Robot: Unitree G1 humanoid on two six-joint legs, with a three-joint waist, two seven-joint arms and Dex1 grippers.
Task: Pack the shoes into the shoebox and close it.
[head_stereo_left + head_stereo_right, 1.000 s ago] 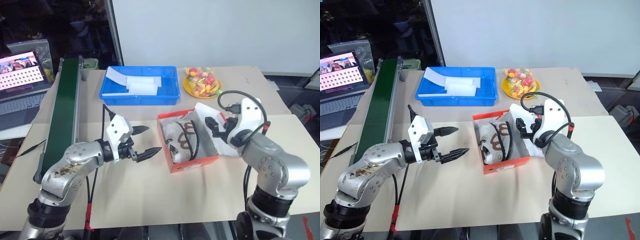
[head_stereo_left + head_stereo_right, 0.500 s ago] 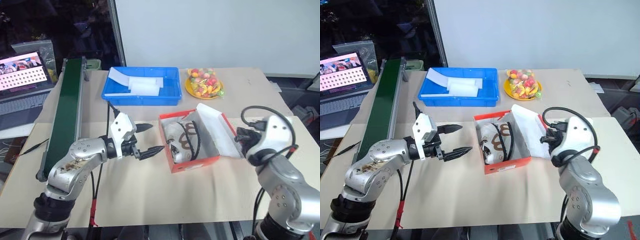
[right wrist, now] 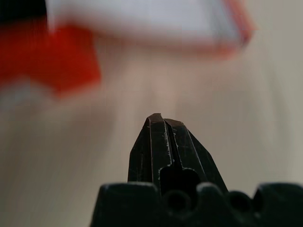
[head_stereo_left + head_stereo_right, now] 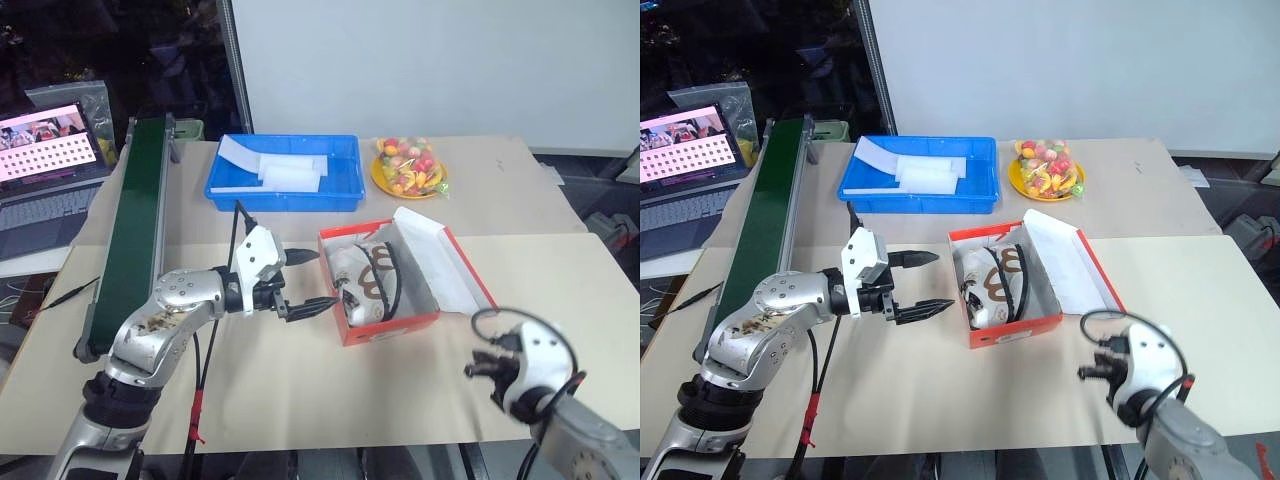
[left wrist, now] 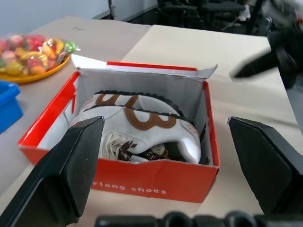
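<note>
Now, line by line:

Shoebox: the red-orange shoebox (image 4: pixel 392 290) stands open on the tan table (image 4: pixel 300 380), its white-lined lid (image 4: pixel 440 262) tipped back toward the robot's right. It sits where it sat a second ago.

Shoes: the white shoes (image 5: pixel 142 130) with brown markings and dark laces lie inside the shoebox, both within its walls (one lies partly on the other, so the lower one is mostly hidden).

Left gripper: the left gripper (image 4: pixel 312 278) hangs just beside the shoebox's left wall, fingers spread wide and holding nothing. In its wrist view the two fingers frame the box from either side without touching it. It is barely nearer the box than a second ago.

Right gripper: the right gripper (image 3: pixel 161 142) has its two fingers pressed tight together on nothing. A second ago it was up beside the raised lid with its fingers spread; it has since pulled down and back toward the near right edge of the table, well apart from the box.

Lid: left standing open, not folded over the shoes.

Blue tray: the blue tray (image 4: pixel 285 190) with white sheets in it stays at the far side of the table.

Yellow plate: a yellow plate (image 4: pixel 405 170) of bagged coloured sweets sits just right of the tray.

Green conveyor: a green conveyor (image 4: pixel 130 225) runs along the table's left edge.

Laptop: a laptop (image 4: pixel 45 165) glows beyond it.
</note>
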